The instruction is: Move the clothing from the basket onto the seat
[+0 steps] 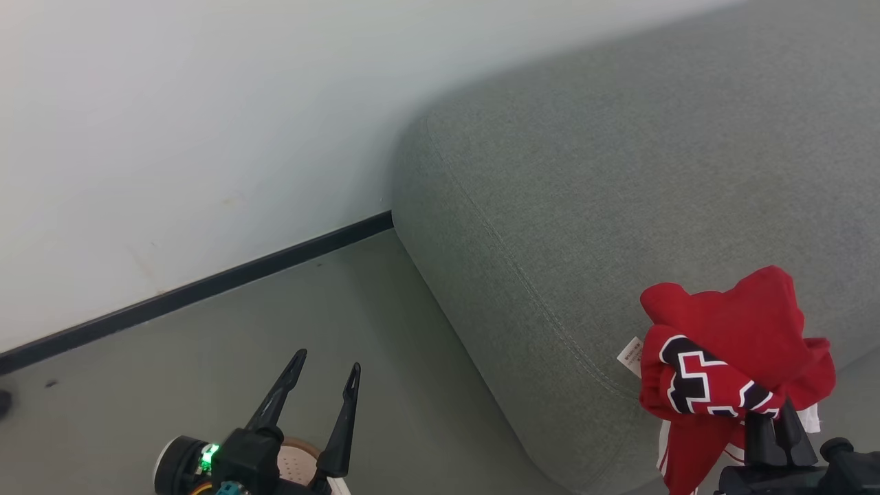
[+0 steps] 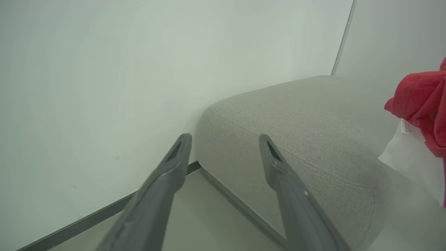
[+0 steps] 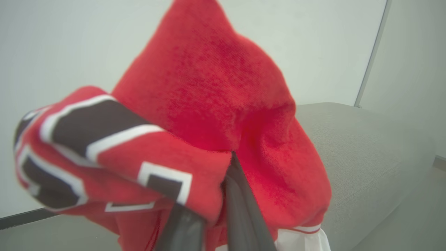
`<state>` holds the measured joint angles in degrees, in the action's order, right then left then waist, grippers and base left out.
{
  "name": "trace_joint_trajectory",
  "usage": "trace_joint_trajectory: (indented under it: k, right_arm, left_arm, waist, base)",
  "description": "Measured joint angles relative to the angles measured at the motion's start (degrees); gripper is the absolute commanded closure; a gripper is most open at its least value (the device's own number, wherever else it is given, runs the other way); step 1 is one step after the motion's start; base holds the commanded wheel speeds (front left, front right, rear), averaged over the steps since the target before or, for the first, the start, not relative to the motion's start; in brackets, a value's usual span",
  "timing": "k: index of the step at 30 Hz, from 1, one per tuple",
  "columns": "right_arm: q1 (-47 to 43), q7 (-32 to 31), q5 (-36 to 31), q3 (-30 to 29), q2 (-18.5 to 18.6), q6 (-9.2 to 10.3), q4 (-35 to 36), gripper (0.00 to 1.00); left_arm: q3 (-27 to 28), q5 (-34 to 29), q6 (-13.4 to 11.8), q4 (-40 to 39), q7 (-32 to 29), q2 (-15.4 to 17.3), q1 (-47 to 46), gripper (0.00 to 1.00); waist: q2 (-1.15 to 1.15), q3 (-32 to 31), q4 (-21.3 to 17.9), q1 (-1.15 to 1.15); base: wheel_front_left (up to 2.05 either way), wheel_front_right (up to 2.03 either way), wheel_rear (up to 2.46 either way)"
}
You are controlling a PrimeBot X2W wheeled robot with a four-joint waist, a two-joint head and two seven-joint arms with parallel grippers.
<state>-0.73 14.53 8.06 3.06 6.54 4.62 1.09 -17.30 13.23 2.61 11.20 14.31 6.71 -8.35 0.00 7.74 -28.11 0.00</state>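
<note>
My right gripper [image 1: 773, 414] is shut on a bunched piece of the red clothing [image 1: 739, 337] with black-and-white block lettering and a small white tag. It hangs in the air at the seat's front edge, low on the right of the head view. In the right wrist view the clothing [image 3: 209, 104] drapes over the fingers [image 3: 240, 205] and hides their tips. The big grey seat [image 1: 619, 172] stretches up to the right. My left gripper [image 1: 327, 361] stands open above the floor, holding nothing, left of the seat [image 2: 296, 118]. A sliver of the cream perforated basket [image 1: 297, 459] shows under it.
A pale wall [image 1: 172, 137] with a black baseboard [image 1: 206, 285] runs behind, meeting the seat's rounded corner. Grey-green floor [image 1: 412, 385] lies between wall and seat. The held red fabric [image 2: 421, 101] with white trim shows at the left wrist view's right edge.
</note>
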Motion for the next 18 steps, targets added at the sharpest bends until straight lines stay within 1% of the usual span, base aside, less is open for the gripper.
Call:
trace_joint_trajectory:
  k: [4, 11, 12, 16, 18]
  right_arm:
    - [0.0, 0.0, 0.0, -0.8, -1.1, 0.47, 0.3, 1.0]
    - [0.0, 0.0, 0.1, -2.3, -2.1, 0.71, 0.8, 1.0]
    - [0.0, 0.0, 0.1, -2.8, -2.1, 0.93, 0.9, 1.0]
    - [0.1, 0.0, 0.6, -6.1, -2.1, 1.02, 1.3, 1.0]
    - [0.0, 0.0, 1.0, -7.5, -2.3, 1.44, 1.8, 1.0]
  left_arm:
    - [0.2, -0.5, 0.5, -0.4, 0.0, 0.4, 0.0, 0.0]
    - [0.5, -2.2, 1.2, -0.8, 0.0, 1.3, -0.8, 0.0]
    - [0.5, -2.4, 1.5, -0.7, 0.0, 1.3, -1.1, 0.0]
    - [0.6, -2.4, 1.5, -0.5, 0.0, 1.3, -1.4, 0.0]
    - [0.6, -2.5, 1.6, -0.6, 0.0, 1.2, -1.4, 0.0]
  waist:
    - [0.0, 1.6, -0.9, 0.0]
    - [0.0, 4.2, -2.6, 0.0]
    - [0.0, 4.5, -2.8, 0.0]
    - [0.0, 5.2, -3.2, 0.0]
    - [0.0, 5.4, -3.1, 0.0]
  base:
    - [0.0, 0.0, 0.0]
    - [0.0, 0.0, 0.0]
    - [0.0, 0.0, 0.0]
    - [0.0, 0.0, 0.0]
    - [0.0, 0.0, 0.0]
